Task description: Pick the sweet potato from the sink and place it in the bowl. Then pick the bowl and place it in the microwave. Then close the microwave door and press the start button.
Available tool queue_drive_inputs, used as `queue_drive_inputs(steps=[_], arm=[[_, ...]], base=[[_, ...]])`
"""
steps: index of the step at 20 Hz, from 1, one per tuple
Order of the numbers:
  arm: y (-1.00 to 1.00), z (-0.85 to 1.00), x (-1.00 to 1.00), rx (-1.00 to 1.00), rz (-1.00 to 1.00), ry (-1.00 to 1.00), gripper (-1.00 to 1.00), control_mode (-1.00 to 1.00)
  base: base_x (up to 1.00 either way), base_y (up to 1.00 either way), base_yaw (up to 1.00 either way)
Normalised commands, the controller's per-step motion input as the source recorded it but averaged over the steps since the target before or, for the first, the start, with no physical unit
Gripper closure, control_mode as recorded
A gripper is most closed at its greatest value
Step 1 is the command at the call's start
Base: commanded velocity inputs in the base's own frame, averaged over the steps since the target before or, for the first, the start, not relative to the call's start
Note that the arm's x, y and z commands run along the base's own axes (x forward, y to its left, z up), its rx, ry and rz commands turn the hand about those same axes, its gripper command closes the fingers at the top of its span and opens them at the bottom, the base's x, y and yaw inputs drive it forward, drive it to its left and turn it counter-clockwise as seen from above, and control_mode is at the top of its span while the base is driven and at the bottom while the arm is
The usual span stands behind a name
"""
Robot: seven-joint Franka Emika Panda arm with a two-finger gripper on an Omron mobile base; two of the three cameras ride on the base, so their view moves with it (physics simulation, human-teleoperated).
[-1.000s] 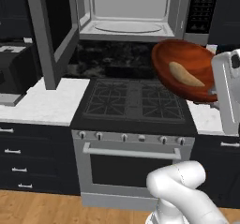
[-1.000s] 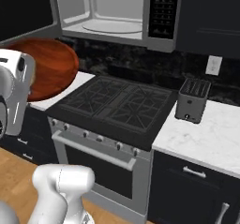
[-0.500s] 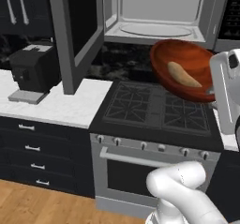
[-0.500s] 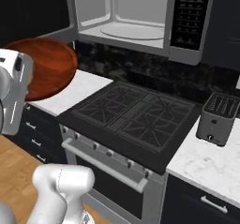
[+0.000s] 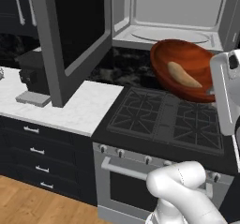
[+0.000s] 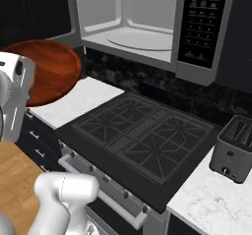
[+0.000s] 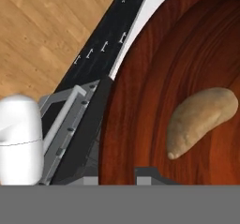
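The glossy reddish-brown bowl point(image 5: 185, 61) hangs tilted in the air above the stove, just below and in front of the open microwave point(image 5: 174, 11). The tan sweet potato point(image 5: 183, 75) lies inside it, seen close in the hand view as sweet potato point(image 7: 201, 117) on the bowl point(image 7: 150, 92). My gripper point(image 7: 123, 176) is shut on the bowl's rim at the edge nearest the hand. The microwave door point(image 5: 77, 31) swings wide open to the left. From the right base view the bowl point(image 6: 49, 74) is at the left, the microwave point(image 6: 142, 20) above with its turntable point(image 6: 142, 41).
A black gas stove point(image 5: 168, 120) with an oven lies under the bowl. White counter point(image 5: 70, 106) to its left carries a black coffee machine point(image 5: 33, 70). A toaster point(image 6: 236, 148) stands on the counter right of the stove point(image 6: 142, 135). The microwave's control panel point(image 6: 203, 27) faces out.
The whole picture has shifted and the microwave and stove loom larger and closer, so the base has driven. The bowl with the sweet potato stays in the gripper at the same spot.
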Motion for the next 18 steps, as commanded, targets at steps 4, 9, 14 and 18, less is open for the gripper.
queue_drive_inputs(steps=[4, 9, 14, 18], arm=[[0.0, 0.0, 0.0, 0.0, 0.0, 0.0, 1.0, 1.0], [0.0, 0.0, 0.06, 0.0, 0.0, 0.0, 1.0, -1.0], [0.0, 0.1, 0.1, 0.0, -0.12, 0.0, 1.0, -1.0], [-0.03, 0.32, 0.26, -0.02, -0.24, 0.0, 1.0, -1.0]], base=[[0.64, -0.13, 0.14], [0.52, 0.0, 0.05], [0.0, 0.0, 0.0], [0.0, 0.0, 0.0]])
